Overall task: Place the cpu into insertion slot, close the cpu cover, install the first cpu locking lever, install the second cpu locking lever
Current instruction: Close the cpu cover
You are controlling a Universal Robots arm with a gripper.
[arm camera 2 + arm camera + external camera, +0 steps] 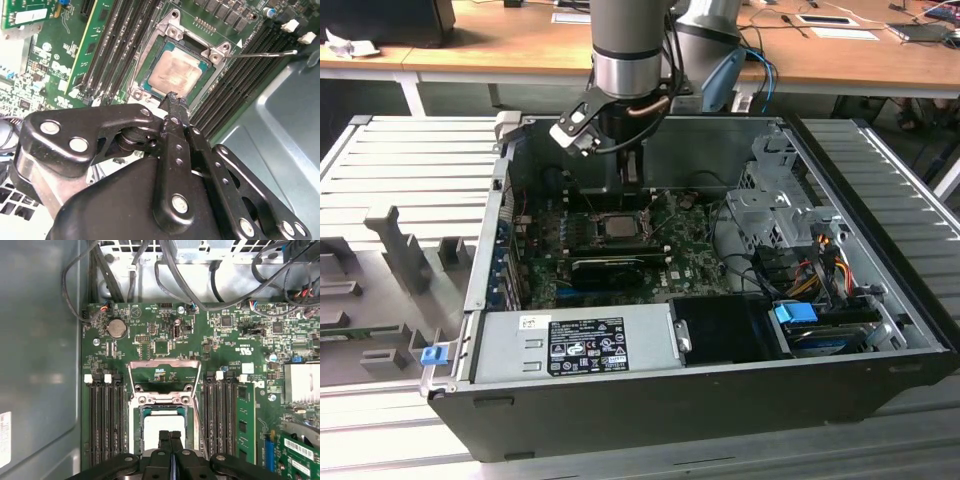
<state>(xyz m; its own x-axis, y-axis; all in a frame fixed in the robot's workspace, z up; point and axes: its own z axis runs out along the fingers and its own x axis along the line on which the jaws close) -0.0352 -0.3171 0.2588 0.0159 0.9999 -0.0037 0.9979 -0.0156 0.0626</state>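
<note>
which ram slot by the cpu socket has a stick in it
The one farthest from the grey case wall: a green memory module stands in it. The other black slots look empty.

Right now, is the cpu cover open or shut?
Open. In the first wrist view the cpu cover stands hinged up off the insertion slot, the cpu lying bare in it.

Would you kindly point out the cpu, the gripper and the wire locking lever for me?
cpu [175, 70], second wrist view, middle of its metal top.
gripper [172, 98], second wrist view, between its fingertips.
wire locking lever [260, 54], second wrist view, middle of the rod.
</note>
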